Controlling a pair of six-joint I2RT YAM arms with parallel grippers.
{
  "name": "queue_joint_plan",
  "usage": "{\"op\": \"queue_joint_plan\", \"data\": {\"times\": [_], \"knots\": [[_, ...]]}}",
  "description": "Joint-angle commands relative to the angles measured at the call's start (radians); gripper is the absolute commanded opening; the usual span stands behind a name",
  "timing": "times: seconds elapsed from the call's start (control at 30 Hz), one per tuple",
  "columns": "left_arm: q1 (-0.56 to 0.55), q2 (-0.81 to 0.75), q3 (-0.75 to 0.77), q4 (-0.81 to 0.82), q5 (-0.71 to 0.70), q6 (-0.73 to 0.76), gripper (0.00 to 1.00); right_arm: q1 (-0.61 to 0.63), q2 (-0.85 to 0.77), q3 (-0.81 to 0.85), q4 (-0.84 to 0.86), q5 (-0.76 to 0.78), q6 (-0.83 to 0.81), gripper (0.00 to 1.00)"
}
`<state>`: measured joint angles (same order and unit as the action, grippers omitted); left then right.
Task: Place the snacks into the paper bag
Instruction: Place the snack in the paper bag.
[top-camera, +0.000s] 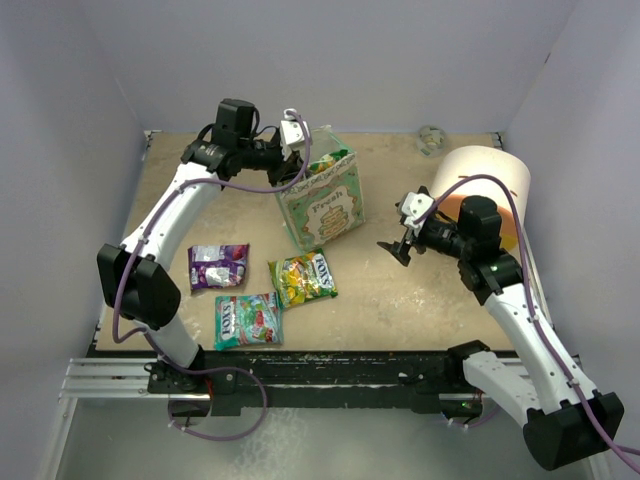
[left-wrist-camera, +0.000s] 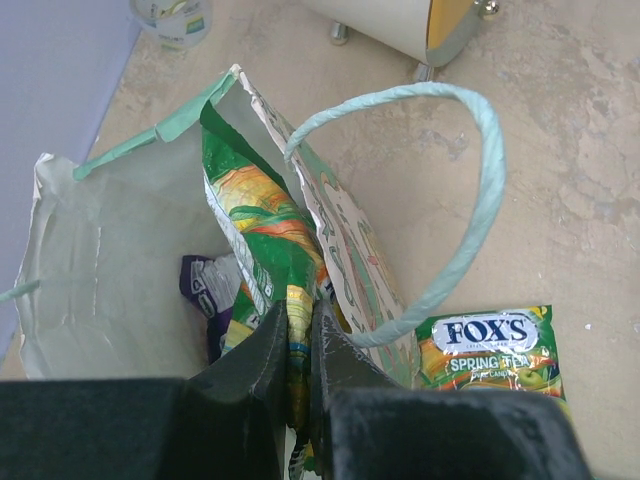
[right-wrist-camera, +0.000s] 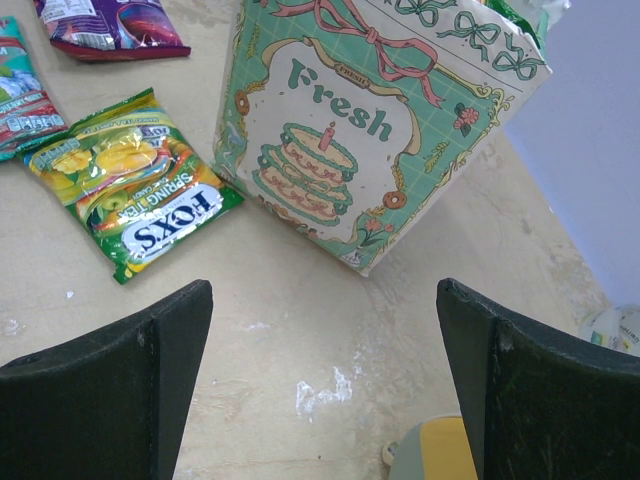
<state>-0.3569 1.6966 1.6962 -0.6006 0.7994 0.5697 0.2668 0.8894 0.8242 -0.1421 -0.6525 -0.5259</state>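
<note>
The mint-green paper bag (top-camera: 326, 208) stands at the back middle of the table, its "Fresh" cake panel showing in the right wrist view (right-wrist-camera: 350, 130). My left gripper (left-wrist-camera: 298, 320) is over the bag's open top, shut on a yellow-green packet (left-wrist-camera: 262, 230) that hangs into the bag. A purple packet (left-wrist-camera: 205, 290) lies inside. On the table lie a yellow-green packet (top-camera: 303, 277), a purple packet (top-camera: 218, 266) and a teal-and-red packet (top-camera: 248, 320). My right gripper (top-camera: 398, 246) is open and empty, right of the bag.
A large cream-and-orange cylinder (top-camera: 485, 190) lies at the back right beside my right arm. A small clear cup (top-camera: 431, 139) stands at the back wall. The bag's string handle (left-wrist-camera: 470, 210) loops out to the right of my left gripper.
</note>
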Motion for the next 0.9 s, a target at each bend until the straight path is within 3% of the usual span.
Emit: {"op": "queue_joint_plan", "data": {"times": [0.0, 0.17, 0.43, 0.87], "knots": [[-0.004, -0.009, 0.05, 0.029, 0.006, -0.029, 0.0, -0.006, 0.004, -0.002, 0.039, -0.036, 0.005, 0.95], [-0.004, 0.026, 0.08, -0.012, -0.056, 0.06, 0.0, -0.006, 0.006, -0.003, 0.039, -0.036, 0.005, 0.95], [-0.004, 0.11, 0.17, -0.106, -0.044, 0.12, 0.0, -0.006, 0.008, -0.006, 0.041, -0.039, 0.004, 0.95], [-0.003, 0.105, 0.193, -0.149, -0.005, 0.057, 0.14, -0.006, 0.016, -0.006, 0.04, -0.049, 0.003, 0.95]]}}
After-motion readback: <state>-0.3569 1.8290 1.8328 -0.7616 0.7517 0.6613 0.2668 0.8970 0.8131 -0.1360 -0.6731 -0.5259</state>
